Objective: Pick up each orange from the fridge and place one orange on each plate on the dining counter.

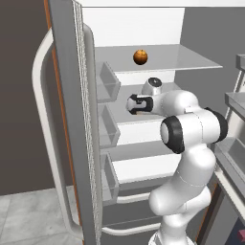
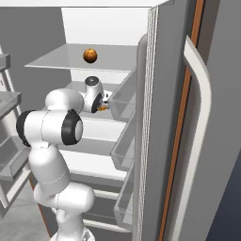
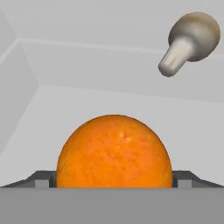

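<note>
1. Two oranges are in the fridge, and its doors are open.
2. One is the dark orange. It sits alone on the top glass shelf, up at 12 o'clock from the robot's hand in both base views.
3. The other is the bright orange. In the hand view it sits at 6 o'clock, very close to the camera, on the white fridge floor of a lower shelf.
4. The gripper reaches into the fridge, one shelf below the dark orange.
5. Its two dark fingers stand wide apart, one at each side of the bright orange, at 3 o'clock and 9 o'clock of it. I cannot tell if they touch the fruit.
6. In the right base view a tiny bit of the bright orange peeks out by the hand.
7. A grey-tan mushroom lies at 1 o'clock in the hand view, well apart from the bright orange, farther back on the same shelf.
8. Clear door bins hang on the open door at 9 o'clock of the arm in the left base view.
</note>
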